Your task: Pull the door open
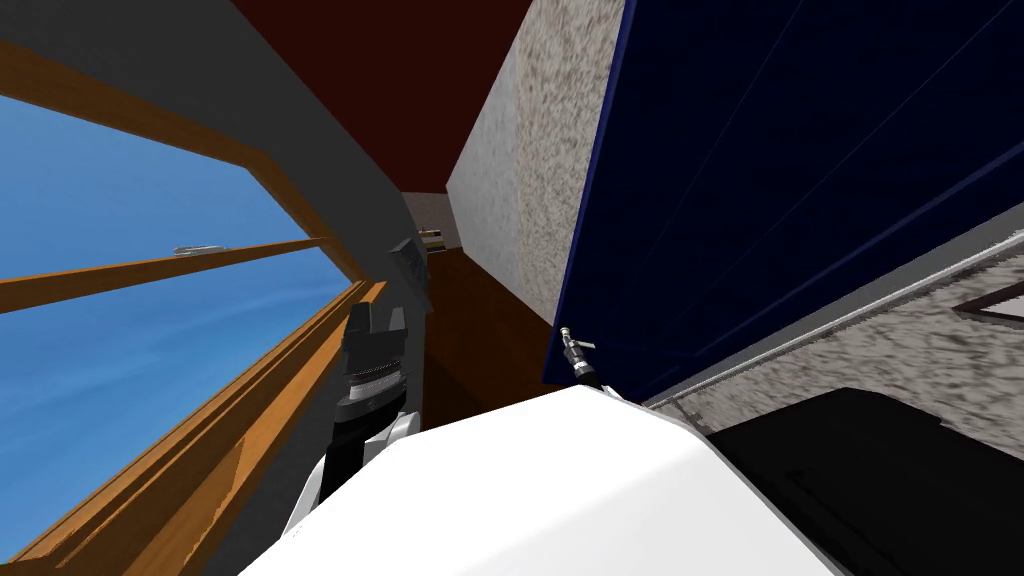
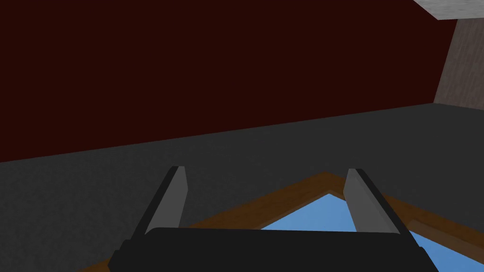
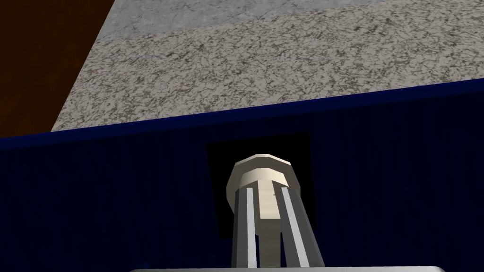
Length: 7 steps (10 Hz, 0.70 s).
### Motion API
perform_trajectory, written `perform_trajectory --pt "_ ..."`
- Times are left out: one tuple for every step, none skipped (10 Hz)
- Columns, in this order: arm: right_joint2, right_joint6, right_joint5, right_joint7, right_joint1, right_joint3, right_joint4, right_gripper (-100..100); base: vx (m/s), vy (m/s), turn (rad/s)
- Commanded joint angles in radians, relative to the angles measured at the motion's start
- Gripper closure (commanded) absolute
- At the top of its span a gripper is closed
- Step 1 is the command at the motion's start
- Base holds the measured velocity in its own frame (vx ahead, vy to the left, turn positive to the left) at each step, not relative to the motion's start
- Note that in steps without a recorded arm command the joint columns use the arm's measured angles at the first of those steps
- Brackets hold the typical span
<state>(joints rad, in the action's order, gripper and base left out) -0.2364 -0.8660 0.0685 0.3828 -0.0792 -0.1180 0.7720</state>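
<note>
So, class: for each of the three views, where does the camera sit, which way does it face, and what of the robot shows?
Head view: on the head, rolled, looking ahead and somewhat down between window and door; left gripper shows.
Left wrist view: on the left hand, up beside the window, looking along its open fingers.
Right wrist view: on the right hand, facing the door; right gripper shut on the handle.
Shared: head and right wrist views both show the door.
</note>
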Motion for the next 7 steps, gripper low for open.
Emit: perform_trajectory --pt "0.012 -0.005 0.015 0.007 -0.02 0.021 0.024 100 -0.169 0.027 0.118" --pt "0.012 -0.004 0.018 0.01 -0.027 0.024 0.032 100 -0.213 -0.006 -0.038" --pt "0.011 -0.003 0.02 0.013 -0.033 0.026 0.039 100 -0.179 -0.011 -0.1" --pt "0.01 -0.002 0.022 0.015 -0.038 0.029 0.045 100 -0.182 -0.013 -0.16" --pt "0.009 0.0 0.024 0.018 -0.042 0.031 0.051 100 -0.192 -0.009 -0.175" --pt "0.009 0.001 0.025 0.02 -0.046 0.032 0.055 100 -0.196 -0.006 -0.244" --pt "0.008 0.002 0.026 0.021 -0.049 0.033 0.059 100 -0.197 0.008 -0.219"
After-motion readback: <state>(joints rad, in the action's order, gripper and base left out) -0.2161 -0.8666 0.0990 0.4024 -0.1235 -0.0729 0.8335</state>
